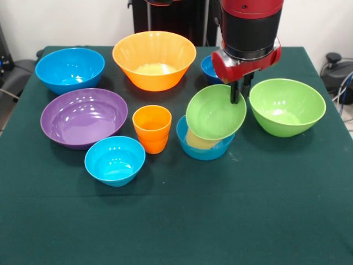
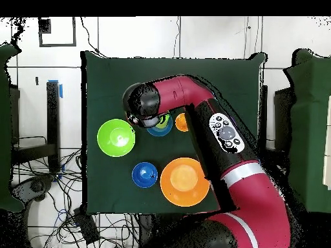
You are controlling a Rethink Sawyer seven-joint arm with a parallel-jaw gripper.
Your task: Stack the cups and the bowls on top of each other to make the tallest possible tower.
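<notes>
- tool [image 1: 237, 95] is closed on the rim of the small green bowl [image 1: 215, 115], one finger inside the bowl, one behind the rim
- small green bowl is tilted, its opening facing the front camera, off the worktop [image 1: 176, 221]; its lower edge sits over a light blue bowl [image 1: 203, 148]
- that light blue bowl holds a pale yellow cup [image 1: 199, 140], mostly hidden behind the green bowl
- orange cup [image 1: 152, 128] stands upright just beside the light blue bowl, not touching
- second light blue bowl [image 1: 115, 160] sits upright at the front, near the orange cup
- purple bowl [image 1: 84, 117] is in front of big blue bowl [image 1: 70, 69] on the worktop
- big orange bowl [image 1: 154, 59] is at the back, centre
- big green bowl [image 1: 287, 105] is upright beside the tool
- dark blue bowl [image 1: 208, 69] is partly hidden behind the arm [image 1: 249, 27]
- overhead: arm covers most of the middle of the worktop
</notes>
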